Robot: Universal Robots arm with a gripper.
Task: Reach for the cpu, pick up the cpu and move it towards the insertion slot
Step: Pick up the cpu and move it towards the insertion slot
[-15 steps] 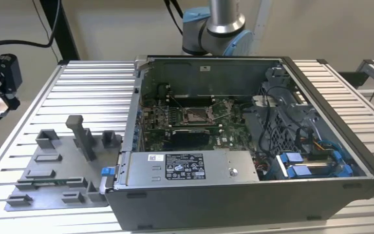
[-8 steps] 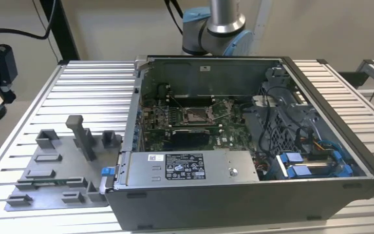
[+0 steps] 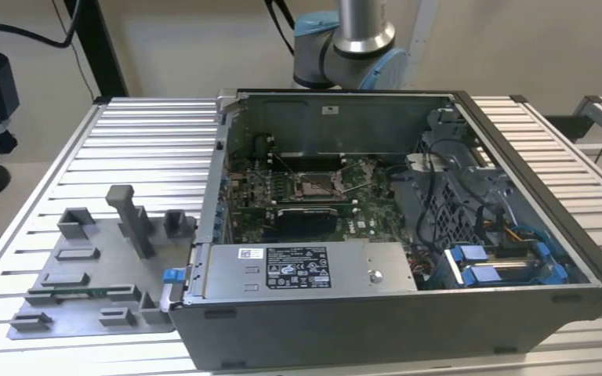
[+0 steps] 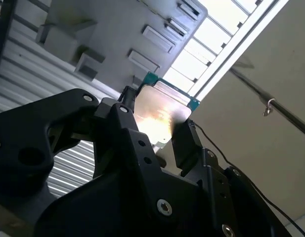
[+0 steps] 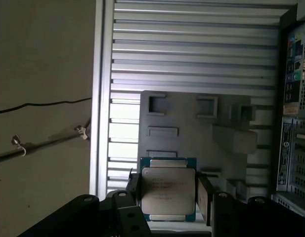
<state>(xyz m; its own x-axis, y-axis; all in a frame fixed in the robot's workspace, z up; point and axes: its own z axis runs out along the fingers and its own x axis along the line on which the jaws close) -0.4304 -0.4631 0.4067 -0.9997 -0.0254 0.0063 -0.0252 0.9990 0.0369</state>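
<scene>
Gripping cpu (image 5: pixel 168 190) — gripper (image 5: pixel 168 193) clamped on two opposite edges; square, no long axis, silvery lid facing the first wrist view, grey fixture plate (image 5: pixel 201 133) behind. Insertion slot (image 3: pixel 317 186) — inside computer case (image 3: pixel 385 329), at 2 o'clock from that plate in the exterior view.

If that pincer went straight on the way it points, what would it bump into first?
Probably the grey fixture plate beyond the cpu the pincer grips, though depth is unclear.

Exterior view above case (image 3: pixel 385 321), both wrist views behind tool (image 5: pixel 169 193) (image 4: pixel 154 123), sharing fixture (image 5: pixel 192 136) (image 4: pixel 93 29)
</scene>
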